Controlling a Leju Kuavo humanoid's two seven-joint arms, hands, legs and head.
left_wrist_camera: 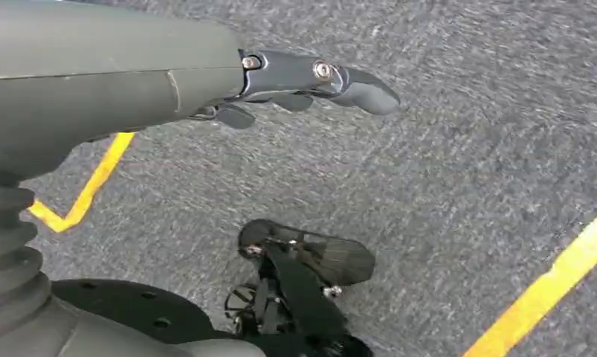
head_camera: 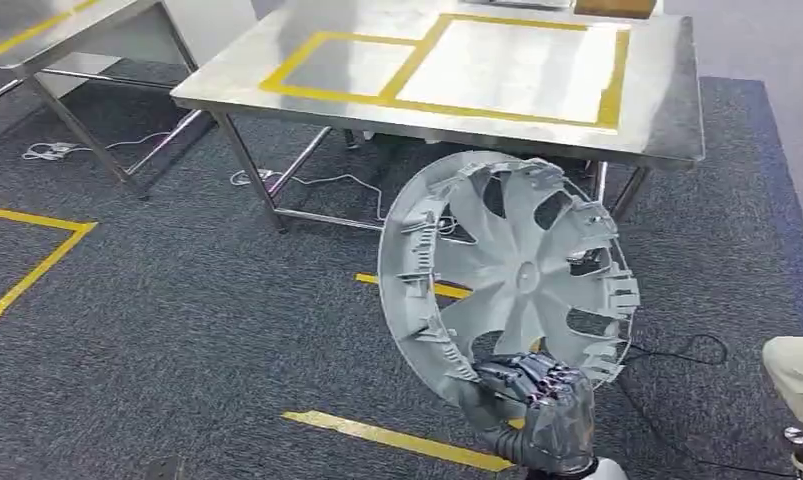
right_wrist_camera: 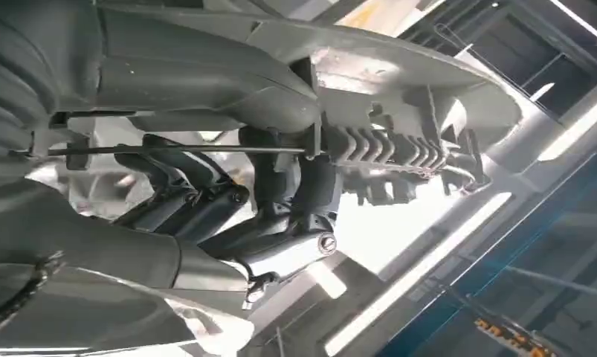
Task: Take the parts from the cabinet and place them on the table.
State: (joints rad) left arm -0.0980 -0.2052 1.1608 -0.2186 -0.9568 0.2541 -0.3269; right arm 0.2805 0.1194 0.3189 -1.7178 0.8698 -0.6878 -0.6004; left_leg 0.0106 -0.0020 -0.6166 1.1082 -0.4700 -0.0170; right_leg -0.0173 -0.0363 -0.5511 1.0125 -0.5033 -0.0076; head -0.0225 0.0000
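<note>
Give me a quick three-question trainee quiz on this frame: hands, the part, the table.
1. True or false: the right hand grips the grey wheel cover by its lower rim.
2. The left hand is: A) holding a part B) empty, over the carpet C) resting on the table.
3. Fill in: the steel table carries rectangles marked in ____ tape.

Key: 1 true; 2 B; 3 yellow.

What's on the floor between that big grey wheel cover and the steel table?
In the head view, between the wheel cover and table lies grey carpet with trailing cables.
</note>
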